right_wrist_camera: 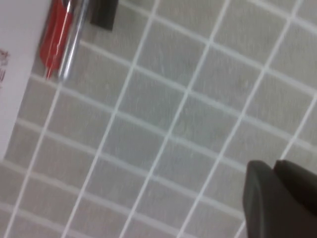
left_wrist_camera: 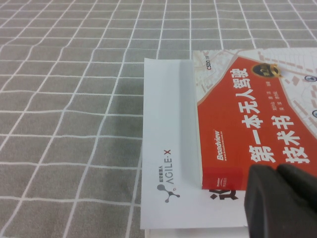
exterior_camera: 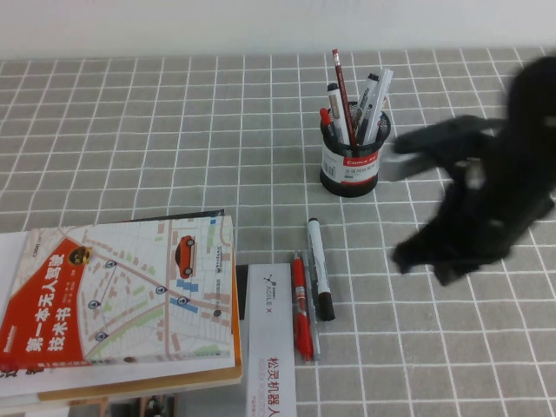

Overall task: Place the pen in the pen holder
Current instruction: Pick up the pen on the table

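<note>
The pen (exterior_camera: pixel 320 269), white-barrelled with a black cap at its near end, lies on the checked cloth in front of the pen holder (exterior_camera: pixel 351 156). The holder is a black mesh cup with a white and red label and has several pens and pencils in it. My right gripper (exterior_camera: pixel 407 255) is blurred and hovers to the right of the pen, apart from it. In the right wrist view it (right_wrist_camera: pixel 275 168) is shut and empty, and of the pen only the black cap (right_wrist_camera: pixel 104 12) shows, beside the red and grey pens. My left gripper (left_wrist_camera: pixel 277 171) is shut and empty over the book's corner.
A red gel pen (exterior_camera: pixel 301 304) and a thin grey pen (exterior_camera: pixel 312 334) lie just left of the marker. A map-covered book (exterior_camera: pixel 122 295) lies at the near left on white AgileX booklets (exterior_camera: pixel 269 356). Bare cloth lies to the right of the pens.
</note>
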You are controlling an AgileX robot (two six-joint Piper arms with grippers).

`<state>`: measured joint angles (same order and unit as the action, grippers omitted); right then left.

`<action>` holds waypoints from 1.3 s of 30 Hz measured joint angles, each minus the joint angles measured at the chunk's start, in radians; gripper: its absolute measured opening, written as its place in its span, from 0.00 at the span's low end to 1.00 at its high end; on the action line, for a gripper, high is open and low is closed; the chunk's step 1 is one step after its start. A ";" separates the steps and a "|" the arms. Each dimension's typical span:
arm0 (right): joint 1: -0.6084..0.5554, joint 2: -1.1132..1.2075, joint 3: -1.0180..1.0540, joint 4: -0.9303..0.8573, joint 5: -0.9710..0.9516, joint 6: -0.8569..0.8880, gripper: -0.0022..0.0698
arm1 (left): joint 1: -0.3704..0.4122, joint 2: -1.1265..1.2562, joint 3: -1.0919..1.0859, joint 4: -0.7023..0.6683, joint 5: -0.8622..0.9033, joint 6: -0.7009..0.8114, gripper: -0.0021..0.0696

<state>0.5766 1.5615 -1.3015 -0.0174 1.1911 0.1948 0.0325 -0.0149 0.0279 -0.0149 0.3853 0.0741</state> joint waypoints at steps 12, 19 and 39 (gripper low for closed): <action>0.062 0.383 -0.440 0.114 0.027 0.001 0.01 | 0.000 0.000 0.000 -0.005 0.000 0.000 0.02; 0.064 0.448 -0.464 0.099 0.030 -0.002 0.01 | 0.000 0.000 0.000 -0.008 0.000 0.000 0.02; 0.122 0.464 -0.465 -0.040 -0.092 0.067 0.01 | 0.000 0.000 0.000 -0.008 0.000 0.000 0.02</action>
<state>0.6990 2.0250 -1.7663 -0.0578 1.0988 0.2614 0.0325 -0.0149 0.0279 -0.0225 0.3853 0.0741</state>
